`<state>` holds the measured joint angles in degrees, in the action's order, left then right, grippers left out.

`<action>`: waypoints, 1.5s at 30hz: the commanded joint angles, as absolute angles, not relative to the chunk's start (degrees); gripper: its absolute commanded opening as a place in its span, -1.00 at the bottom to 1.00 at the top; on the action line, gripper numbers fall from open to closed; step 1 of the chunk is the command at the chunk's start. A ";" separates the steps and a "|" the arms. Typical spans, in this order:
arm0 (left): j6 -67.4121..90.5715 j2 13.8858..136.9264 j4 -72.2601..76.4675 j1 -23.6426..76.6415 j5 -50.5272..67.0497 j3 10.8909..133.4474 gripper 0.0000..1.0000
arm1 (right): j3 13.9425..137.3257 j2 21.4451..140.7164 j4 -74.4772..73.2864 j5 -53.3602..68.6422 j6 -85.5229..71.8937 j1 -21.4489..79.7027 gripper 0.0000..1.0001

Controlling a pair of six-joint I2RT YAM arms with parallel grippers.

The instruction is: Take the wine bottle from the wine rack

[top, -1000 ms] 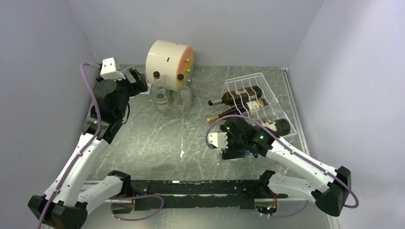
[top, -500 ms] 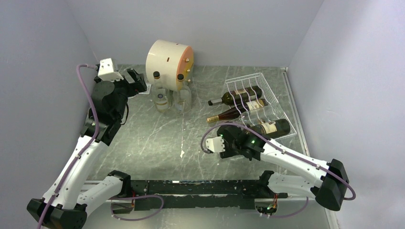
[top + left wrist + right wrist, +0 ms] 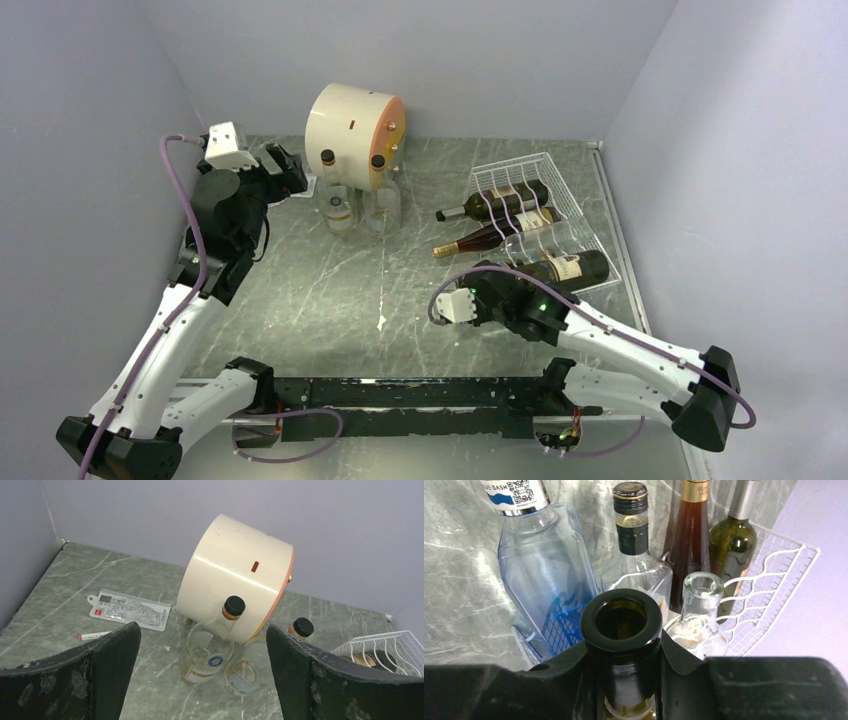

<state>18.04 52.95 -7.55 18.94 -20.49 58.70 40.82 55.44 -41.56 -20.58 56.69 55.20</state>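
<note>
The white wire wine rack (image 3: 528, 166) stands at the right of the table with several bottles lying across it. The nearest wine bottle (image 3: 570, 268) is dark with a pale label, its neck pointing left off the rack. My right gripper (image 3: 487, 298) is shut on that neck. In the right wrist view the fingers (image 3: 556, 672) clamp the dark neck (image 3: 628, 677) just under its open mouth, and the rack (image 3: 774, 580) shows at the right. My left gripper (image 3: 292, 172) hangs open at the far left, its fingers (image 3: 70, 680) wide apart around nothing.
A green bottle (image 3: 500, 203) and a brown bottle (image 3: 497, 235) lie higher on the rack. A cream drum with an orange face (image 3: 352, 122) stands at the back, two clear bottles (image 3: 340, 208) before it. A blue bottle (image 3: 544, 565) and clear bottles (image 3: 636, 565) crowd the right wrist view.
My right gripper has gone from open to shut on the near bottle's neck, its wrist shifting slightly. The left arm has barely moved.
</note>
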 commanded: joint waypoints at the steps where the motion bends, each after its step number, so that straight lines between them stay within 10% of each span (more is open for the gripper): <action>1: 18.24 52.69 -6.19 18.63 -20.16 59.45 0.98 | 41.47 50.71 -42.72 -21.95 55.92 55.55 -0.46; 11: 16.07 52.80 -4.40 18.63 -21.92 58.41 0.98 | 45.61 43.43 -44.31 -21.27 52.41 55.61 -1.00; 33: 10.93 59.97 3.99 18.63 -25.14 71.99 0.98 | 63.70 38.47 -30.52 -29.04 41.99 55.55 -1.00; 45: 6.73 56.65 7.14 16.08 -26.10 64.05 0.97 | 76.07 55.47 -21.51 -7.34 32.86 55.57 -1.00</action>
<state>9.56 58.06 3.29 16.64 -24.21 64.77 74.28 50.57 -33.78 -17.15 35.94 55.24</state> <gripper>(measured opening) 0.988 0.353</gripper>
